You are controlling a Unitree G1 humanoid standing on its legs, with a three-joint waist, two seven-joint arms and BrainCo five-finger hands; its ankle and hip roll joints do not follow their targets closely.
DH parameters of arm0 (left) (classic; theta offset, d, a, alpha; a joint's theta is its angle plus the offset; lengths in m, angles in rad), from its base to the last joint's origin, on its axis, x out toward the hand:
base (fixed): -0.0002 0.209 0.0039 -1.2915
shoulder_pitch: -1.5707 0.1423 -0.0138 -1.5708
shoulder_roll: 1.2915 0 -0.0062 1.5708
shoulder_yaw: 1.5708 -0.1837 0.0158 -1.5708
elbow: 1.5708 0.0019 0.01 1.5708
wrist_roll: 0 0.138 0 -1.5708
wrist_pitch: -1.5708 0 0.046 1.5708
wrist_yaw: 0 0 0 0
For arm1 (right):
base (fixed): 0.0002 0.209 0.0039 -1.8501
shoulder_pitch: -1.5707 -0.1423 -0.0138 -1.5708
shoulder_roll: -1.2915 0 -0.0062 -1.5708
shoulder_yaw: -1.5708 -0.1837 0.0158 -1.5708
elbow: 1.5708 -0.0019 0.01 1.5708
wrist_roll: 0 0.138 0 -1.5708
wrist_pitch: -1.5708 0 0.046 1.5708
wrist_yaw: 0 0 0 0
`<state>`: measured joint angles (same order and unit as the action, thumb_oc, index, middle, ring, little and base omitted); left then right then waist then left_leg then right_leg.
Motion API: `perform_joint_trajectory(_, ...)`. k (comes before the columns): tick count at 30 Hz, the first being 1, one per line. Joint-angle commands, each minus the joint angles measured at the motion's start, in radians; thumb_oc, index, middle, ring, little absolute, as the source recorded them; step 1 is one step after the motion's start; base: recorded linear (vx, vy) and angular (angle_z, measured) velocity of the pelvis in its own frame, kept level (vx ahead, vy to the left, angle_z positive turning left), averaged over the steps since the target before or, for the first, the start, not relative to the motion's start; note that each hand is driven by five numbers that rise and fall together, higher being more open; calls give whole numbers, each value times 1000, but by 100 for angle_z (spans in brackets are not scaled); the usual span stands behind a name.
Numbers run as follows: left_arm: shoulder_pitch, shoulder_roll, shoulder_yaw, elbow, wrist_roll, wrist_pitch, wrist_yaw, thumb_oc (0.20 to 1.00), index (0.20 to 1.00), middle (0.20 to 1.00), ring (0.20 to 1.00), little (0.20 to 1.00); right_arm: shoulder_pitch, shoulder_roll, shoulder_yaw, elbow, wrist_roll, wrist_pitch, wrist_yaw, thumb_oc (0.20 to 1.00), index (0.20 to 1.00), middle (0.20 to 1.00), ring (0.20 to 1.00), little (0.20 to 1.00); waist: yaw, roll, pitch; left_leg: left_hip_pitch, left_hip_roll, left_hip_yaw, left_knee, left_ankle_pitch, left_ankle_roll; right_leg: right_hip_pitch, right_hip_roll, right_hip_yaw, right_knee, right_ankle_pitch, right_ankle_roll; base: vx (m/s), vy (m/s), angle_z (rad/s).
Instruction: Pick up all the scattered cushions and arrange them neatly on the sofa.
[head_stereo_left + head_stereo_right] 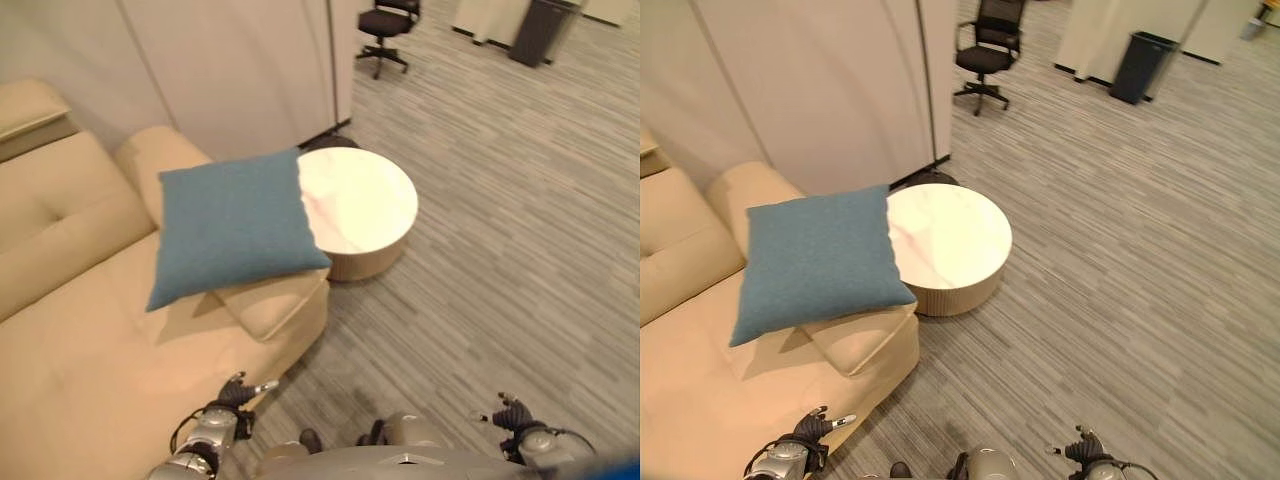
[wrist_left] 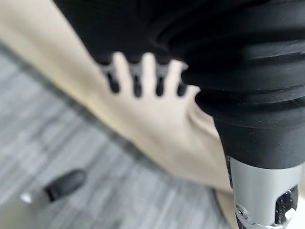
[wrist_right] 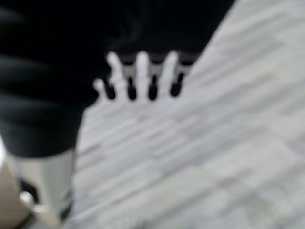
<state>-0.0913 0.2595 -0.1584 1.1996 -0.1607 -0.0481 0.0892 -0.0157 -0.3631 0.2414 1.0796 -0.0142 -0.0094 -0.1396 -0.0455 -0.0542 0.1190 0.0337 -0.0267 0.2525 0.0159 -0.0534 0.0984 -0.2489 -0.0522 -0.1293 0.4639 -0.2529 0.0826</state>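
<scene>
Where no writing shows, blue cushion leaning on sofa

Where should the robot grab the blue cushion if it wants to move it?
Probably the blue cushion's lower corner nearest the robot: it sticks out past the beige armrest under it, so fingers could pinch it from the front. The left hand hangs closest, beside the sofa's edge, holding nothing.

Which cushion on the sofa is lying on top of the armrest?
The blue square cushion; it rests tilted on the beige sofa's armrest.
</scene>
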Motion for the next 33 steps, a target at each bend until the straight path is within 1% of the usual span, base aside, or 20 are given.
perform_joint_trajectory(1, 5, 9, -13, -9, 51, -17, -1, 1000, 1000, 1000, 1000, 1000, -34, -19, -3, 18, 10, -14, -12, 1000, 1000, 1000, 1000, 1000, 6, -9, 41, 0, -20, -76, 34, -30, -73, 61, 20, 16, -291, 239, 40, 197, -56, 99)
perform_joint_trajectory(4, -9, 4, -34, 10, 77, -22, -9, 1000, 1000, 1000, 1000, 1000, -19, -23, -9, 24, 15, -21, -10, 1000, 1000, 1000, 1000, 1000, -12, -19, 43, 1, -44, -146, 69, -58, -78, 95, 29, 63, -359, 243, 39, 166, -83, 117)
perform_joint_trajectory(5, -12, -3, -42, 14, 84, -22, -15, 1000, 1000, 1000, 1000, 1000, -7, -26, -20, 35, 22, -23, -7, 1000, 1000, 1000, 1000, 1000, -24, -23, 37, -14, -40, -124, 137, -79, -104, 138, 20, 51, -387, 241, 25, 148, -124, 143)
perform_joint_trajectory(6, -11, -7, -46, 11, 83, -21, -18, 1000, 1000, 1000, 1000, 1000, -4, -24, -21, 42, 25, -24, -6, 1000, 1000, 1000, 1000, 1000, -32, -30, 35, -44, -10, -72, 201, -81, -113, 155, 5, 34, -395, 240, 18, 99, -96, 133)
perform_joint_trajectory(7, -11, -6, -46, 11, 83, -21, -18, 1000, 1000, 1000, 1000, 1000, -4, -23, -21, 42, 25, -24, -6, 1000, 1000, 1000, 1000, 1000, -33, -31, 32, -48, -11, -72, 201, -79, -113, 151, 4, 33, -396, 242, 18, 47, -77, 81)
perform_joint_trajectory(9, -11, -6, -45, 3, 77, -19, -23, 1000, 1000, 1000, 1000, 1000, -2, -24, -16, 48, 29, -21, -5, 1000, 1000, 1000, 1000, 1000, -40, -44, 35, -86, 51, 20, 319, -68, -124, 189, -9, 6, -416, 236, 3, 103, -72, 110)
perform_joint_trajectory(10, -17, -4, -46, -3, 70, -16, -18, 1000, 1000, 1000, 1000, 1000, 4, -24, -17, 56, 35, -15, -7, 1000, 1000, 1000, 1000, 1000, -44, -50, 37, -115, 152, 89, 385, -47, -150, 235, -19, -22, -434, 214, -4, 113, -34, 97)
perform_joint_trajectory(11, -17, -4, -47, -3, 70, -16, -18, 1000, 1000, 1000, 1000, 1000, 5, -23, -17, 56, 35, -15, -7, 1000, 1000, 1000, 1000, 1000, -45, -48, 39, -117, 158, 86, 394, -51, -153, 239, -16, -24, -436, 213, -5, 99, 5, 80)
perform_joint_trajectory(12, -18, 2, -45, -9, 68, -14, -17, 1000, 1000, 1000, 1000, 1000, 8, -26, -14, 61, 30, -10, -7, 1000, 1000, 1000, 1000, 1000, -43, -58, 34, -118, 217, 119, 333, -4, -160, 248, -30, -55, -450, 220, -7, 7, 6, 62)
perform_joint_trajectory(13, -18, 2, -45, -9, 68, -14, -17, 1000, 1000, 1000, 1000, 1000, 8, -26, -14, 61, 30, -10, -7, 1000, 1000, 1000, 1000, 1000, -43, -59, 34, -117, 216, 118, 332, -3, -160, 249, -30, -56, -450, 221, -7, 45, 38, 60)
perform_joint_trajectory(16, -12, 12, -36, -9, 65, -14, -11, 1000, 1000, 1000, 1000, 1000, 20, -29, -18, 69, 20, -7, -4, 1000, 1000, 1000, 1000, 1000, -46, -57, 8, -95, 283, 111, 193, 72, -195, 258, -39, -76, -454, 206, 4, 168, 117, 26)
perform_joint_trajectory(17, -8, 14, -30, -9, 61, -15, -5, 1000, 1000, 1000, 1000, 1000, 25, -36, -24, 57, 14, -6, -5, 1000, 1000, 1000, 1000, 1000, -52, -43, -6, -67, 327, 113, 97, 147, -233, 265, -44, -78, -448, 187, 9, 159, 178, 2)
perform_joint_trajectory(18, -8, 14, -30, -9, 61, -15, -5, 1000, 1000, 1000, 1000, 1000, 26, -37, -24, 56, 14, -6, -4, 1000, 1000, 1000, 1000, 1000, -52, -43, -6, -65, 326, 114, 95, 149, -234, 265, -44, -78, -448, 187, 9, 158, 213, -2)
perform_joint_trajectory(19, -7, 16, -30, -8, 62, -15, -2, 1000, 1000, 1000, 1000, 1000, 25, -43, -25, 53, 9, -7, -6, 1000, 1000, 1000, 1000, 1000, -45, -37, -7, -71, 333, 78, 81, 170, -238, 269, -46, -74, -444, 180, 11, 87, 113, -6)
perform_joint_trajectory(22, -5, 10, -32, -2, 54, -19, -5, 1000, 1000, 1000, 1000, 1000, 11, -48, -25, 50, -3, -13, -5, 1000, 1000, 1000, 1000, 1000, -38, -18, -12, -56, 318, -15, 46, 159, -254, 277, -61, -60, -437, 179, 24, 124, 209, -21)
perform_joint_trajectory(25, -8, 6, -40, 0, 60, -17, -13, 1000, 1000, 1000, 1000, 1000, 9, -50, -39, 56, -6, -10, -3, 1000, 1000, 1000, 1000, 1000, -44, -3, -20, -40, 301, 18, 18, 145, -259, 294, -92, -64, -445, 186, 40, 116, 382, -7)
perform_joint_trajectory(26, -21, 10, -61, 3, 88, -17, -14, 1000, 1000, 1000, 1000, 1000, -2, -44, -59, 54, 4, -5, 1, 1000, 1000, 1000, 1000, 1000, -54, -3, -17, -29, 243, 40, 21, 90, -237, 288, -158, -59, -432, 227, 80, 106, 527, 31)
perform_joint_trajectory(29, -30, 17, -63, 1, 92, -20, -10, 1000, 1000, 1000, 1000, 1000, -8, -34, -62, 43, 6, -4, 3, 1000, 1000, 1000, 1000, 1000, -50, -8, -11, -28, 209, 53, 32, 51, -210, 257, -193, -39, -402, 253, 95, 37, 342, 9)
perform_joint_trajectory(31, -38, 28, -50, -4, 80, -20, -3, 1000, 1000, 1000, 1000, 1000, -23, -19, -62, 41, 15, -3, 2, 1000, 1000, 1000, 1000, 1000, -43, -11, -4, -27, 177, 74, 29, 32, -185, 194, -230, -32, -345, 324, 115, -32, 260, -31)
perform_joint_trajectory(33, -43, 46, -33, 1, 71, -21, 4, 1000, 1000, 1000, 1000, 1000, -43, -7, -52, 49, 23, -6, 1, 1000, 1000, 1000, 1000, 1000, -31, 5, 13, -2, 159, 108, 7, 23, -166, 140, -229, -80, -264, 312, 99, -29, 273, -53)
